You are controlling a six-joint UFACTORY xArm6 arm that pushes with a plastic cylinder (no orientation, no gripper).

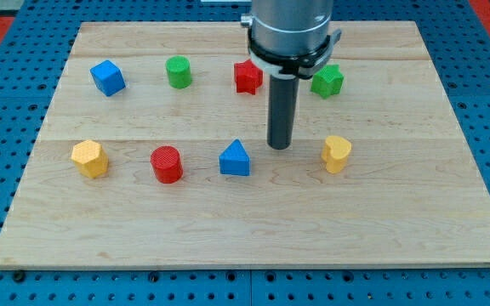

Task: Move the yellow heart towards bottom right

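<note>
The yellow heart [336,153] lies on the wooden board [253,229], right of centre. My tip [279,146] rests on the board to the left of the heart, with a clear gap between them. It stands just to the upper right of the blue triangle [235,159]. The rod rises straight up to the arm's grey body at the view's top.
A red star [247,76] and a green star [327,81] flank the rod near the top. A green cylinder [178,71] and a blue cube [107,77] lie at upper left. A red cylinder [167,164] and a yellow hexagon [89,158] lie at left.
</note>
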